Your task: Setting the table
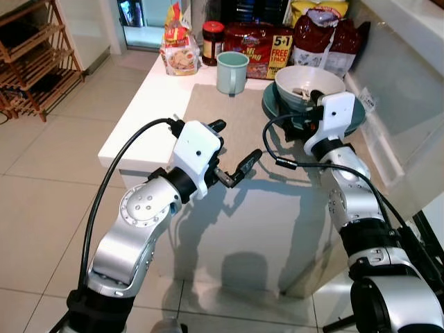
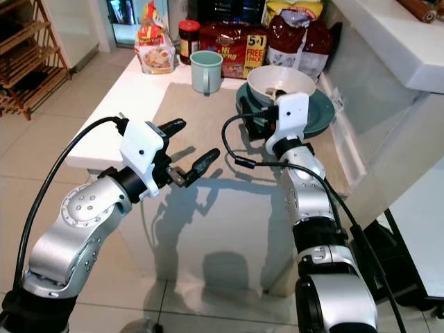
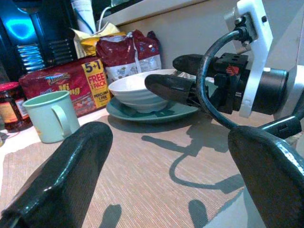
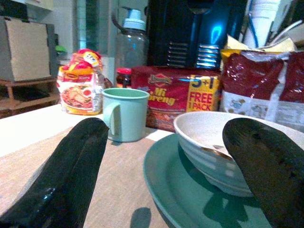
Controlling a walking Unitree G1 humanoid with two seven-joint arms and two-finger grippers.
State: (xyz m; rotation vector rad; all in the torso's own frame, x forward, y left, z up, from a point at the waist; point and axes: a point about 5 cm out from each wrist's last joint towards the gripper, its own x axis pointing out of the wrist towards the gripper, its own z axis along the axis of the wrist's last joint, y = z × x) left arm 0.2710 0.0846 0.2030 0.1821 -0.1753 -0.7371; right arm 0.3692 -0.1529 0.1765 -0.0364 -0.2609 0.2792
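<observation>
At the far left a wooden rack point(image 1: 31, 59) stands on the tiled floor point(image 1: 41, 187). On the white table point(image 1: 139, 118), the back row starts with a yellow and red noodle bag point(image 1: 180, 50) whose print is too small to read, then a red-lidded jar point(image 1: 213, 41), then a red multipack point(image 1: 258, 48) reading "Mi Goreng" with a yellow panel marked "5+1 FREE PACK". A dark red bag stands further right, with a yellow bag point(image 1: 316, 8) behind it; their labels cannot be made out. A beige mat point(image 1: 243, 132) covers the table's middle. The pale green mug point(image 1: 232, 72) stands upright at the mat's far edge, just in front of the multipack. To its right a white bowl point(image 1: 310, 84) sits in a teal plate point(image 1: 354, 121); something small lies in the bowl, too unclear to name. The left gripper point(image 1: 234, 149) hovers over the near part of the mat, fingers spread and empty. The right gripper point(image 3: 178, 76) is at the plate's near rim, fingers apart, holding nothing, with the bowl straight ahead of it.
</observation>
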